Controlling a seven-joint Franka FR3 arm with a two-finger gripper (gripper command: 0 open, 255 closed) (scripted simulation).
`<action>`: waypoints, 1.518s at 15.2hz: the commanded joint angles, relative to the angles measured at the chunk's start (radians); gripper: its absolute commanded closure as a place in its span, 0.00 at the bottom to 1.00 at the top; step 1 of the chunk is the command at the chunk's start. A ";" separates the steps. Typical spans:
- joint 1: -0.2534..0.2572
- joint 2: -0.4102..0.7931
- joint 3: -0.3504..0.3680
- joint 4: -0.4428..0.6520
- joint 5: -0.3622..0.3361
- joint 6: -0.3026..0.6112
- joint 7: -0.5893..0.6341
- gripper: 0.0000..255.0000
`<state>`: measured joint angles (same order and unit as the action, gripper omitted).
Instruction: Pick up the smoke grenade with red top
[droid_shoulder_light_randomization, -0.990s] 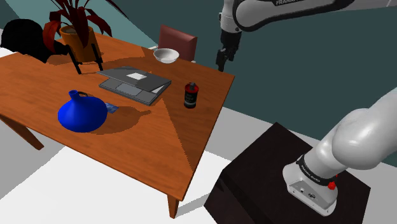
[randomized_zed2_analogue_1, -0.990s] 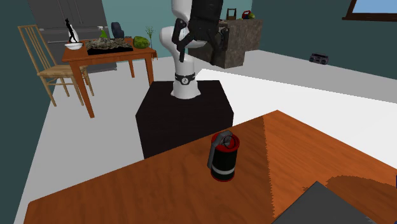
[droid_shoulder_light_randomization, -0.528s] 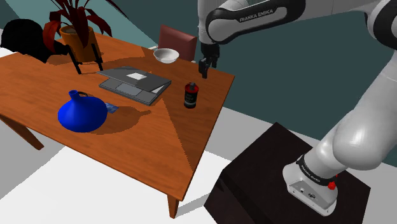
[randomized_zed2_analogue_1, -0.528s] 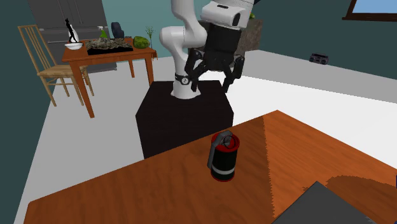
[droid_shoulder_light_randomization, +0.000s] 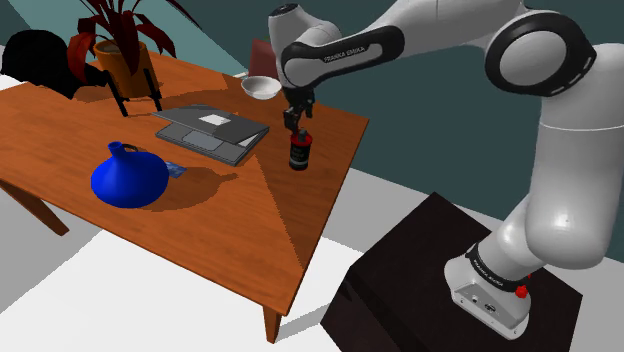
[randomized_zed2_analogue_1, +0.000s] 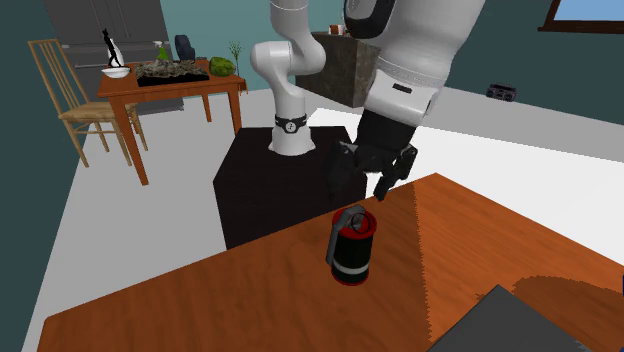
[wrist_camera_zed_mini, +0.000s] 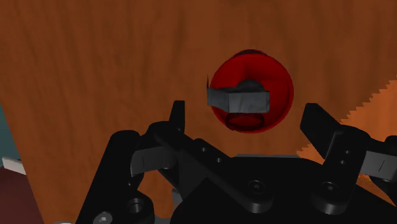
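Arm (droid_shoulder_light_randomization: 556, 190): arched high, forearm stretched level toward the shoulder view's left.
Gripper (droid_shoulder_light_randomization: 296, 119): pointing straight down.
Fingers (wrist_camera_zed_mini: 321, 130): spread apart, clasping nothing.

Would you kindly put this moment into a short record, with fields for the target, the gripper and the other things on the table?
target: grenade, black body with red top, upright near the edge of the table
tool: gripper, open, above the grenade, not touching it
surface: brown wood
others: blue vase, grey laptop, white bowl, potted plant with red leaves
progress: not yet grasped
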<state>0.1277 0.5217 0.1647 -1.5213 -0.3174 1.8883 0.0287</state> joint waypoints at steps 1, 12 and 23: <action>0.019 0.093 -0.003 0.101 -0.016 -0.025 -0.005 0.00; 0.024 0.158 -0.011 0.091 -0.031 0.044 0.014 1.00; 0.025 0.146 -0.009 0.101 -0.027 0.023 0.008 1.00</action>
<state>0.1530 0.6746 0.1547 -1.4191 -0.3458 1.9169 0.0388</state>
